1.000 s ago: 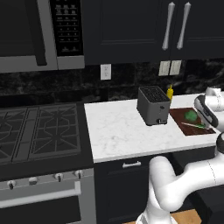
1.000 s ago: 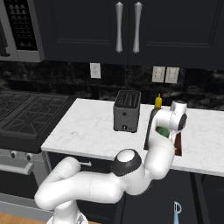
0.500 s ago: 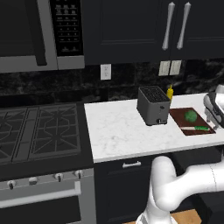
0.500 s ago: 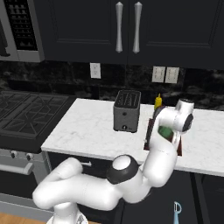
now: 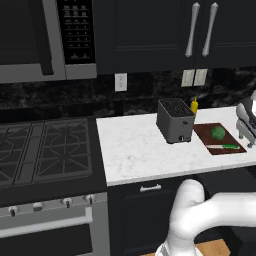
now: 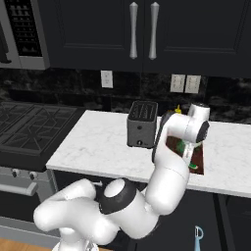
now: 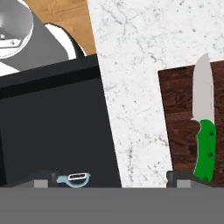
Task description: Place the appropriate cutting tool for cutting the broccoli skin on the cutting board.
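Green-handled, the cutting tool point(image 7: 204, 131) lies flat on the cutting board point(image 5: 206, 135) near the broccoli point(image 5: 217, 132), the gripper point(image 7: 109, 177) spread and empty, so placement looks done

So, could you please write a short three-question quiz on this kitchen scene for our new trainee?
1. True or false: the green-handled knife lies on the cutting board.
2. What else sits on that board? A) a lemon B) the broccoli C) a cup
3. Fill in: the gripper stands ____, holding nothing.

Key: 1 true. 2 B. 3 open. The toaster stands left of the board in the left base view.
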